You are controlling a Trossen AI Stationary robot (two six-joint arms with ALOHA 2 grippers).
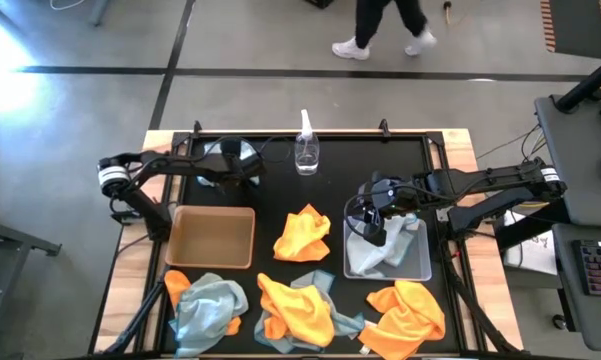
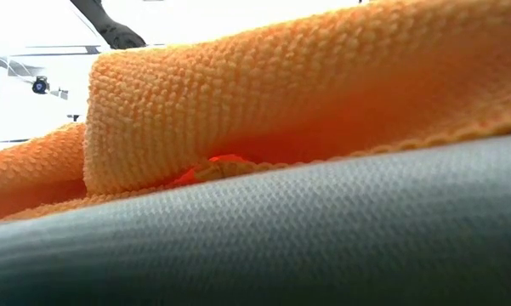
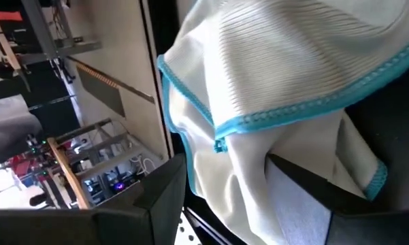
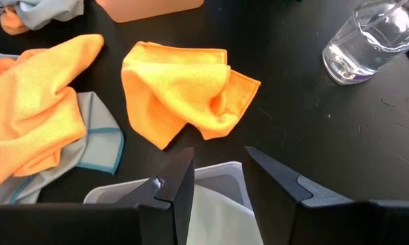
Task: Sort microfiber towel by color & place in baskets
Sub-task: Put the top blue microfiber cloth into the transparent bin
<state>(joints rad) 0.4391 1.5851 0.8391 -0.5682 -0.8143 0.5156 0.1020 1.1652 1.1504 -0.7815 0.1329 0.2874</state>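
My left gripper (image 1: 240,163) is at the table's far left, fingers spread (image 3: 226,159), with a pale towel with a turquoise hem (image 3: 279,61) bunched between them. My right gripper (image 1: 376,212) hangs open (image 4: 218,170) and holds nothing, over the clear basket (image 1: 420,268), where a pale towel (image 1: 380,255) lies. The tan basket (image 1: 212,237) stands at the left. One orange towel (image 1: 303,236) lies crumpled at the centre. Orange and blue-grey towels lie along the near edge (image 1: 300,310), (image 1: 410,312), (image 1: 208,306). My left gripper has the pale towel between its spread fingers. The cloth lies beneath one finger (image 3: 306,187) and beside the other (image 3: 165,197). The fingers stand apart and do not pinch it. Which part of the towel this is I cannot tell.
A clear spray bottle (image 1: 306,150) stands at the far middle of the black tabletop. In the low view an orange towel (image 2: 281,93) on a grey one (image 2: 306,238) blocks most of the sight. A person's legs (image 1: 390,30) show on the floor beyond the table.
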